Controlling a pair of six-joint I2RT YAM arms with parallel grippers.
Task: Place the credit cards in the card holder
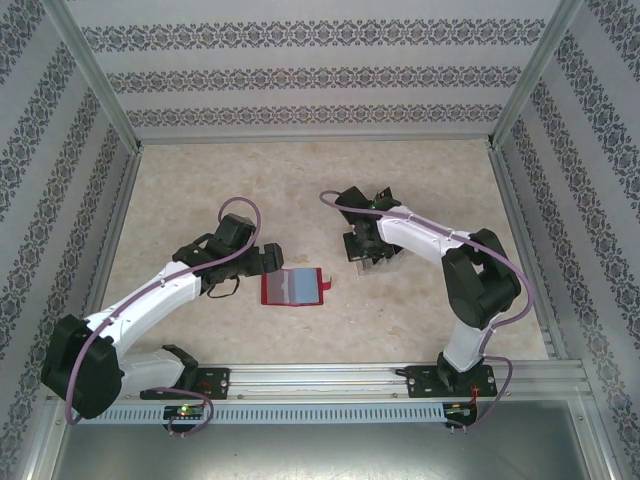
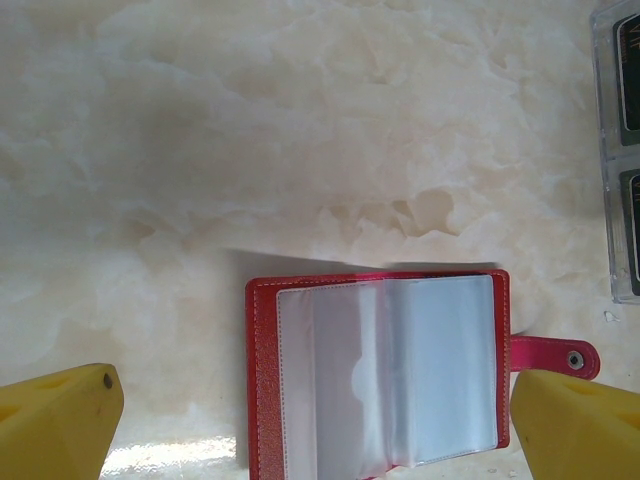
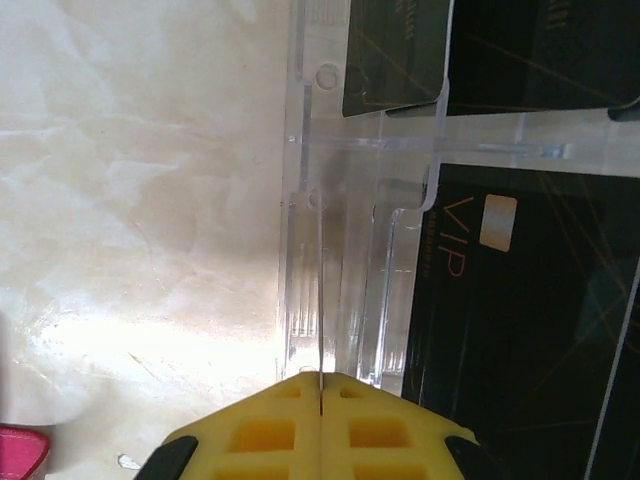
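My left claw [image 2: 315, 405] stands wide open with nothing in it, its yellow fingers [image 2: 60, 425] set to either side of the card holder [image 2: 385, 375]. The card holder lies opened flat on the tabletop [image 2: 300, 120] between my two claws. Its clear sleeves face up inside the red cover, and its clasp tab [image 2: 555, 355] sticks out toward the clear stand [image 3: 340, 250], which sits apart from it. My right claw [image 3: 320, 400] is closed tight at that stand's edge. A thin card, seen edge-on, runs up to the seam between its pads; I cannot tell whether it is pinched. The credit cards [image 3: 520, 330] sit in the stand, black, the nearest marked VIP with a small pale patch
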